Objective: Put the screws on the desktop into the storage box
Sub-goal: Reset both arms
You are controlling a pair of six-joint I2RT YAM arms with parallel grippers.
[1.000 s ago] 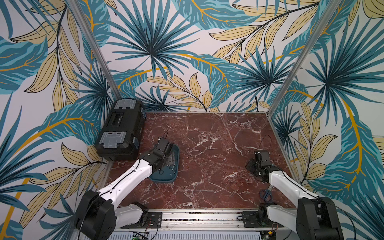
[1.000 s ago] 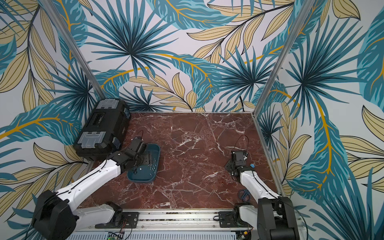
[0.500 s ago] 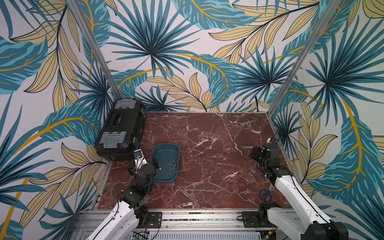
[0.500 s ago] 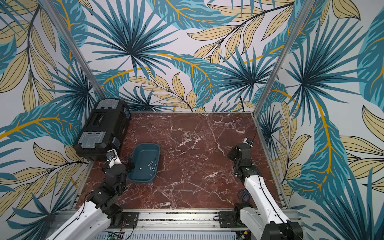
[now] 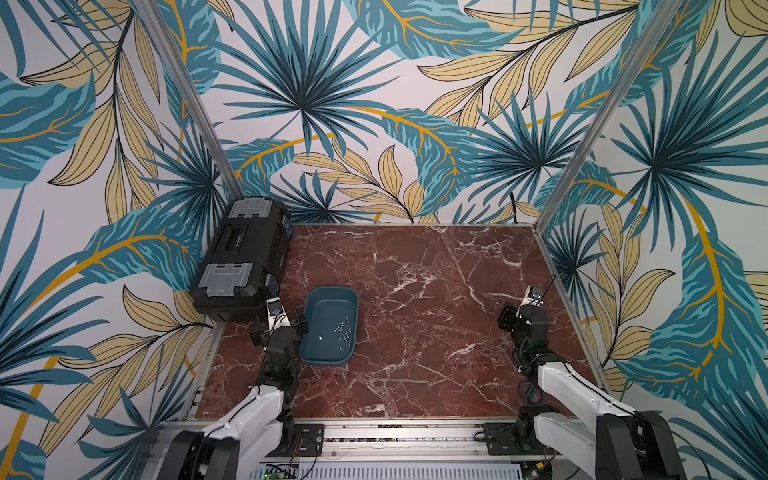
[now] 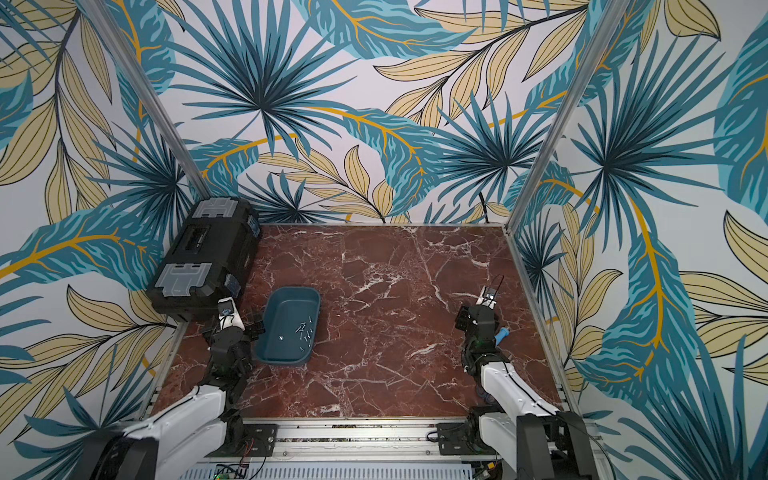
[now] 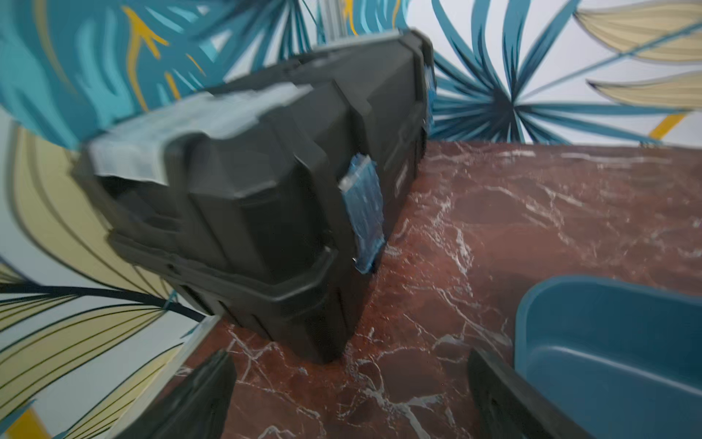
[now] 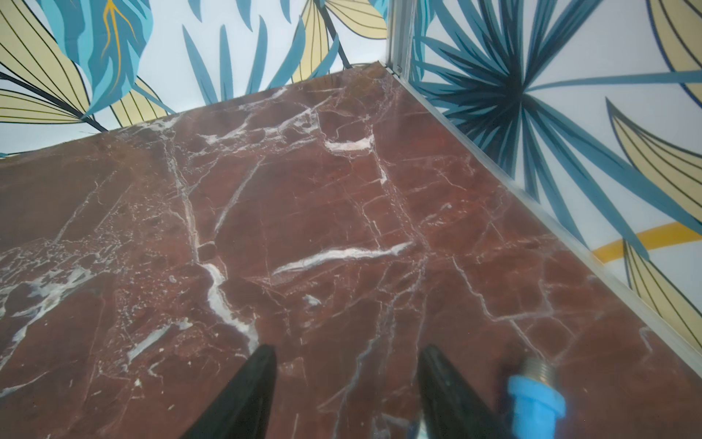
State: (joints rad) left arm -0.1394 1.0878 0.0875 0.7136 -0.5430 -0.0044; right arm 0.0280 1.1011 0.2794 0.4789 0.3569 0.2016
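Note:
The dark teal storage box [image 5: 330, 299] [image 6: 291, 301] sits on the reddish marble desktop [image 5: 415, 291] at the near left. Several small silvery screws [image 5: 344, 332] [image 6: 304, 332] lie inside it, toward its near right part. I make out no screw on the bare marble. My left gripper [image 5: 278, 328] [image 6: 235, 326] [image 7: 349, 395] hovers just left of the box, wide open and holding nothing; the box wall [image 7: 607, 342] shows beside one finger. My right gripper [image 5: 521, 320] [image 6: 478, 320] [image 8: 347, 380] hangs open over bare marble by the right wall.
A black toolbox [image 5: 241, 253] [image 7: 266, 190] with grey latches stands at the far left, close ahead of my left gripper. A blue piece with a threaded metal end [image 8: 535, 395] [image 6: 502, 334] lies beside my right gripper. Blue-handled scissors [image 5: 528, 390] lie under the right arm. An aluminium rail [image 5: 395, 432] runs along the front.
My left arm has drawn back from above the storage box to its left side and opened wide. The right gripper has shifted slightly near the right wall and its jaws have spread.

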